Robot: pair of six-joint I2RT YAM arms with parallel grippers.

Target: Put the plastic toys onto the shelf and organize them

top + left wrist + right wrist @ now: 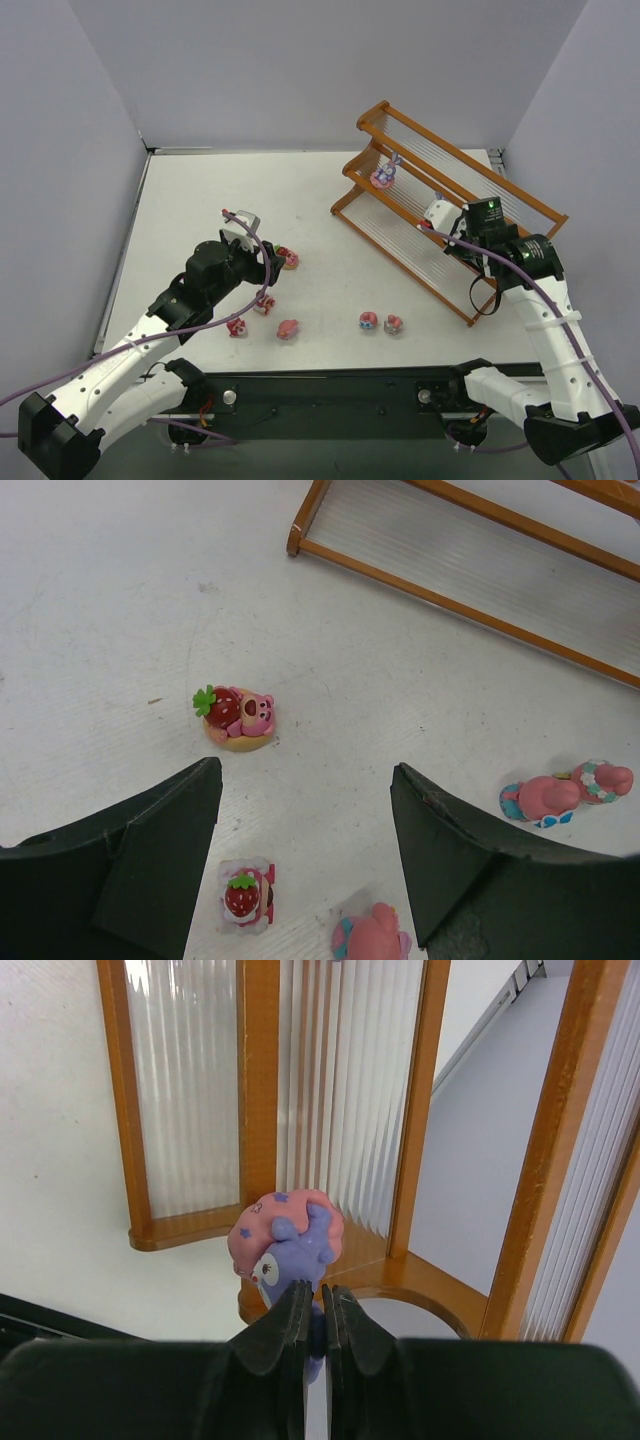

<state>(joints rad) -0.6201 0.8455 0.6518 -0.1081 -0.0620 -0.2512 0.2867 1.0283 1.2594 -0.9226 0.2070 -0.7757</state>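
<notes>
My right gripper [318,1295] is shut on a blue-purple toy with a pink starred cap [290,1232], held in front of the shelf's orange-brown frame [258,1080]. From above, this gripper [437,213] is over the middle of the shelf [462,290]. A bunny-eared toy on a pink base [383,176] stands on an upper tier. My left gripper [305,780] hangs open over the table, nothing between its fingers. Ahead of it lies a strawberry bear toy [238,716]. A strawberry cake toy [245,893] and a pink toy [372,935] lie under it.
More toys lie on the white table: two pink ones [237,326] [288,328] near the left arm and a pair [368,321] [393,324] in the front middle. Grey walls close in the table on three sides.
</notes>
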